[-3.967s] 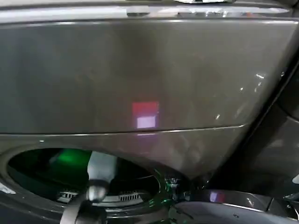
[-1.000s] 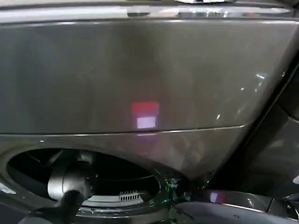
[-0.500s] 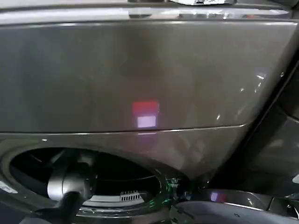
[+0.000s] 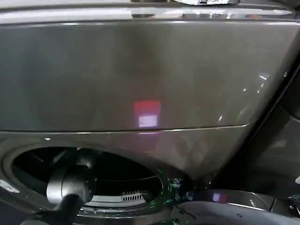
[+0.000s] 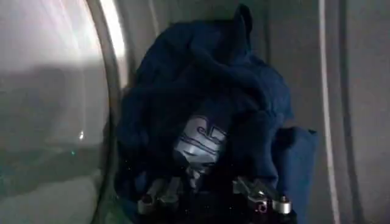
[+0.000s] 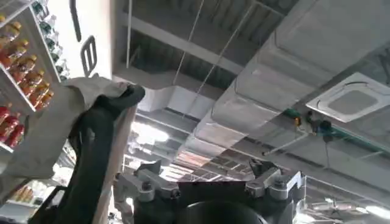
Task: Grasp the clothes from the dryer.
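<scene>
Reaching through the wide round porthole of the big bronze-grey metal dryer (image 4: 140,79), left arm deep in the steel drum. From the wrist camera: left gripper (image 5: 210,198), jaws spread, right against the crumpled dark-looking clothes (image 5: 207,103). Right gripper (image 6: 210,185), jaws apart on nothing, pointing at ceiling ducts (image 6: 286,73) beside shelved bottles (image 6: 24,61).

Head camera close on dryer (image 4: 140,79) — front-on

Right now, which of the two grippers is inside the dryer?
The left gripper: it is in the dryer drum, facing the clothes. The right gripper points up at the ceiling instead.
</scene>
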